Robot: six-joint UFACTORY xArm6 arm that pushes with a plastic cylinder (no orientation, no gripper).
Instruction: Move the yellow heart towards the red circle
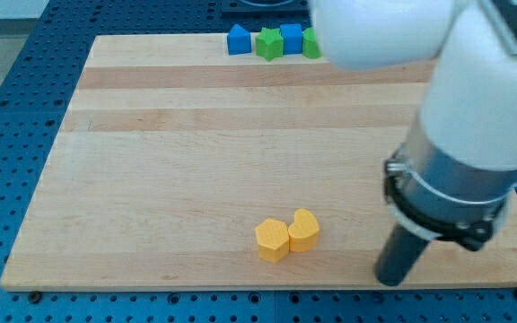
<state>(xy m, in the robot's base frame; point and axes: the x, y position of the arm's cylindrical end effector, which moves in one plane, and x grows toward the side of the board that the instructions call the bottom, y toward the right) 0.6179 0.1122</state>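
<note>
The yellow heart (304, 230) lies near the view's bottom on the wooden board (196, 161). It touches a yellow pentagon-like block (273, 240) on its left. My tip (390, 280) rests on the board to the right of the heart and a little lower, apart from it. No red circle shows in the view; the arm's white body (438, 63) covers the upper right of the board.
At the view's top edge of the board stand a blue block (238, 39), a green block (268, 43), a second blue block (291, 38) and a green block (311, 43) partly hidden by the arm.
</note>
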